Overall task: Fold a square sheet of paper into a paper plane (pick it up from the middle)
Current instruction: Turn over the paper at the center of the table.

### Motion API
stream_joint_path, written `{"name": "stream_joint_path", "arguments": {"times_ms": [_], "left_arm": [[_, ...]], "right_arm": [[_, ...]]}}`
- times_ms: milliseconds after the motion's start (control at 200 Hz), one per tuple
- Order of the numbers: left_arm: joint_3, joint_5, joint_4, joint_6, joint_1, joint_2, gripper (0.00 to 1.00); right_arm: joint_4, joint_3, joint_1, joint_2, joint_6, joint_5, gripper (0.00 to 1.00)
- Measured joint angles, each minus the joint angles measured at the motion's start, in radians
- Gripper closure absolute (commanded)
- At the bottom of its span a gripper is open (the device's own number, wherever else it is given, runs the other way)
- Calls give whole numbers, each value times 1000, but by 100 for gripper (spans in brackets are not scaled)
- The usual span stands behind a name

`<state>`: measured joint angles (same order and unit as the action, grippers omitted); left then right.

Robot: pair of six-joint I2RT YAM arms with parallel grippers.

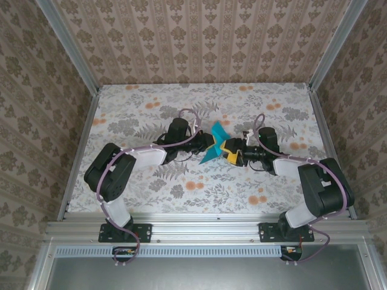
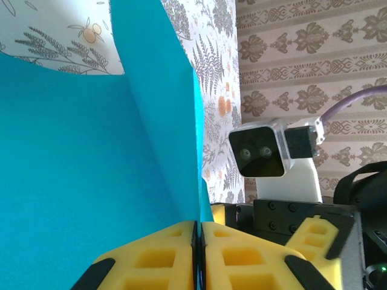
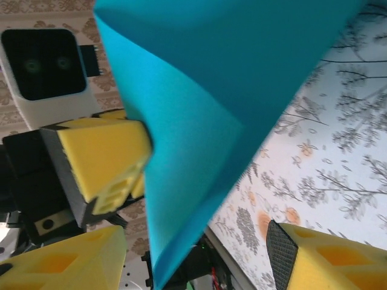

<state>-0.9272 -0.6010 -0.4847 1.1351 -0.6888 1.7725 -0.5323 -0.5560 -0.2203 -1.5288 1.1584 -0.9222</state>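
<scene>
Pinching the square sheet of paper (image 2: 91, 157) in my shut left pincer (image 2: 198, 244), upright for folding. My right pincer (image 3: 190, 260) gapes open around it.

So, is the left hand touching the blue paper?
Touching. In the left wrist view the left hand is shut, with the teal paper pinched by its edge between the yellow fingers.

- Top view: teal paper (image 1: 213, 144) partly hidden by the right gripper (image 1: 225, 151); creases too small to tell.
- Left wrist view: teal paper cut off at the left and top edges.
- Right wrist view: teal paper blurred, cut off at the top.
</scene>
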Motion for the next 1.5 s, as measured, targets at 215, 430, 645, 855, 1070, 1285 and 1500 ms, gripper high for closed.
{"name": "stream_joint_path", "arguments": {"times_ms": [215,430,645,855,1070,1285,1500], "left_arm": [[0,11,-26,18,-10,3,87],[8,18,-37,18,-11,3,85],[29,24,-39,18,-11,3,82],[43,25,-39,18,-7,3,77],[43,25,-39,18,-2,3,72],[43,21,-15,10,12,-6,54],[37,21,129,-76,45,-92,40]], "right_arm": [[-119,9,-23,-35,106,11,40],[-185,19,-25,-43,169,23,56],[-204,19,-24,-43,198,24,68],[-205,19,-20,-43,204,24,75],[-202,19,-20,-43,201,24,84],[-98,6,-12,-37,122,25,91],[401,-151,0,57,-234,129,95]]}}
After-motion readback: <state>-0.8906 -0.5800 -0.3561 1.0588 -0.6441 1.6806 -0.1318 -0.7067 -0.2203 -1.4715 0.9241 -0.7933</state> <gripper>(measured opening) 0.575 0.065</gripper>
